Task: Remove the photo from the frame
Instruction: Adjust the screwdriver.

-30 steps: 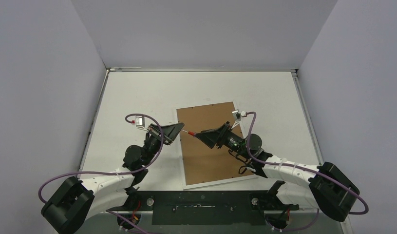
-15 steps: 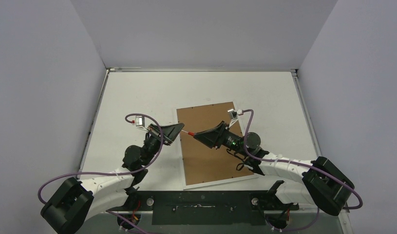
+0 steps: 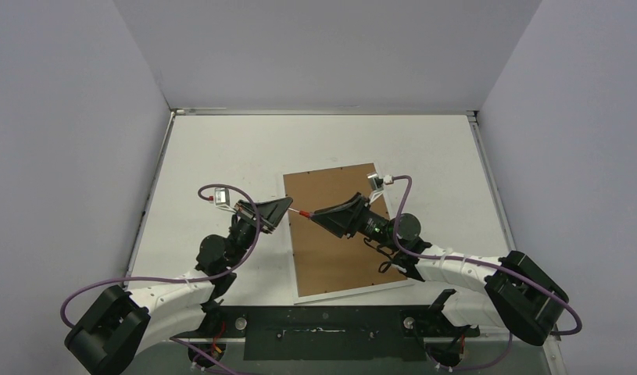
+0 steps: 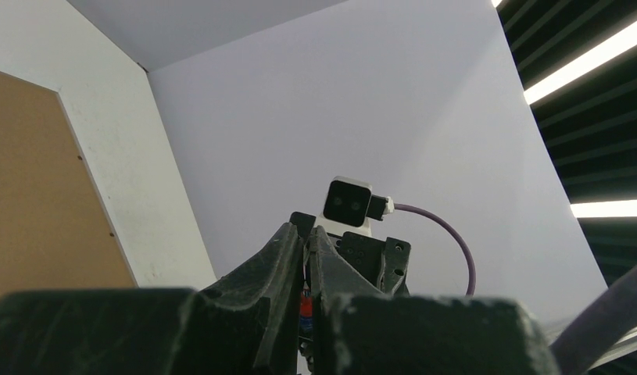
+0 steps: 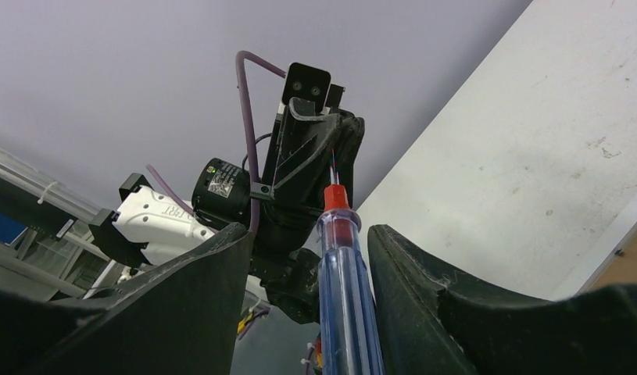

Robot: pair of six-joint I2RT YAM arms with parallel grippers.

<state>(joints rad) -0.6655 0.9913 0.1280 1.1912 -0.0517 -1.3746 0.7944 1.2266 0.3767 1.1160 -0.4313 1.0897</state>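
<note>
One frame (image 3: 331, 262) lies flat and brown back up on the white counter (image 3: 221, 148), middle of the space, slightly skewed. Over its left edge hangs one screwdriver (image 3: 303, 212), spanning two claws that meet tip to tip. The left claw (image 3: 287, 206) is pinched tight on the thin metal shaft. The right claw (image 3: 316, 215) stands partly spread around the clear blue-and-red handle, with a gap on one side.
</note>
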